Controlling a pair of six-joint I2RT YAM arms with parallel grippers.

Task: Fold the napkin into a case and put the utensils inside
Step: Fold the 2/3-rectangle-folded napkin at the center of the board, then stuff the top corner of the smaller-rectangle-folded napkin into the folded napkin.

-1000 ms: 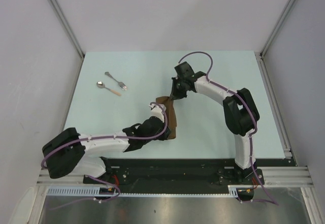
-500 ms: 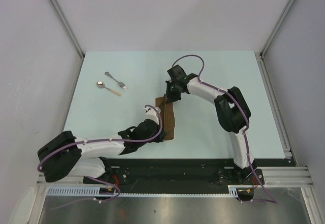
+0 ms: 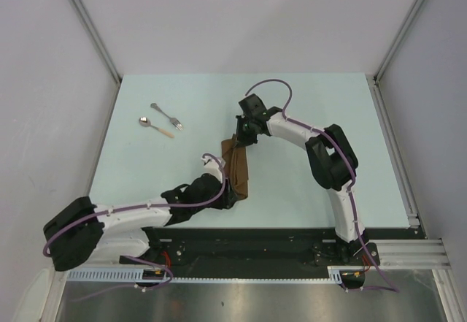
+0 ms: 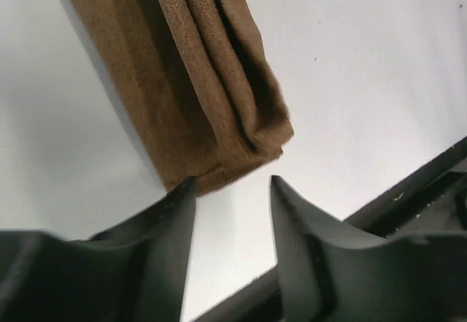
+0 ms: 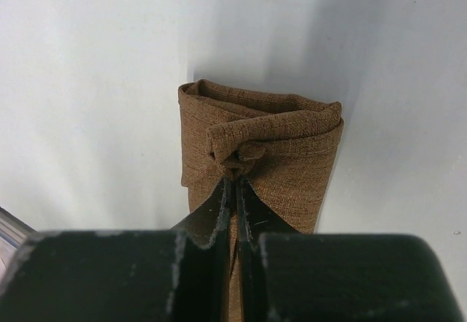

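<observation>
Pale green table (image 3: 306, 110), grey walls around. Step in hand: folding napkin (image 3: 238, 170) into case; utensils untouched. At strip's far end, right gripper (image 5: 235, 182) clamped tight on small pinch of upper cloth layer. At near end, left gripper (image 4: 232, 185) has fingers apart, cloth edge just ahead of tips, not gripped. Cloth looks like narrow brown strip, several loose layers, far end rolled over. Well left of both grippers lie fork (image 3: 166, 115) and spoon (image 3: 155, 126). Next, likely: flatten fold, keep pocket open, then fetch utensils.
</observation>
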